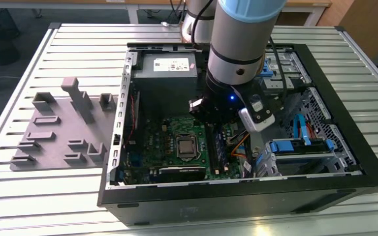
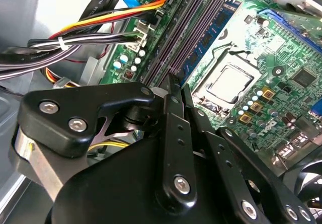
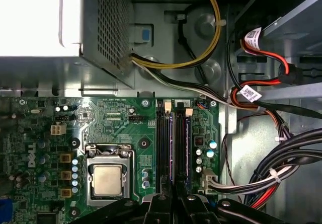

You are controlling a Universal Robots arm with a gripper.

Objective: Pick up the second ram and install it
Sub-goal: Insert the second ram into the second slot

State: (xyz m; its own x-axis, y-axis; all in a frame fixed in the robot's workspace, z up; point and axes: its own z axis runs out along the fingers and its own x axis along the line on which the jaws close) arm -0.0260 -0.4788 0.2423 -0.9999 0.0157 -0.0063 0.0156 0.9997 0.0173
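The second ram (image 2: 209, 35) is a blue stick with dark chips. It stands on edge in the slot row beside the CPU socket (image 2: 226, 85) and appears in the exterior view as a blue strip (image 1: 216, 147) on the motherboard. My gripper (image 2: 173, 83) is down inside the open case, with its black fingers closed together right at one end of that stick. I cannot tell whether the tips pinch the stick or only rest on it. In the first wrist view the gripper (image 3: 173, 200) sits over the dark memory slots (image 3: 179, 143).
The power supply (image 1: 166, 73) fills the far left corner of the case. Bundled cables (image 2: 100, 27) run close beside the slots. A drive cage with blue clips (image 1: 300, 147) stands on the exterior view's right. A grey holder fixture (image 1: 64, 128) lies on the slatted table outside the case.
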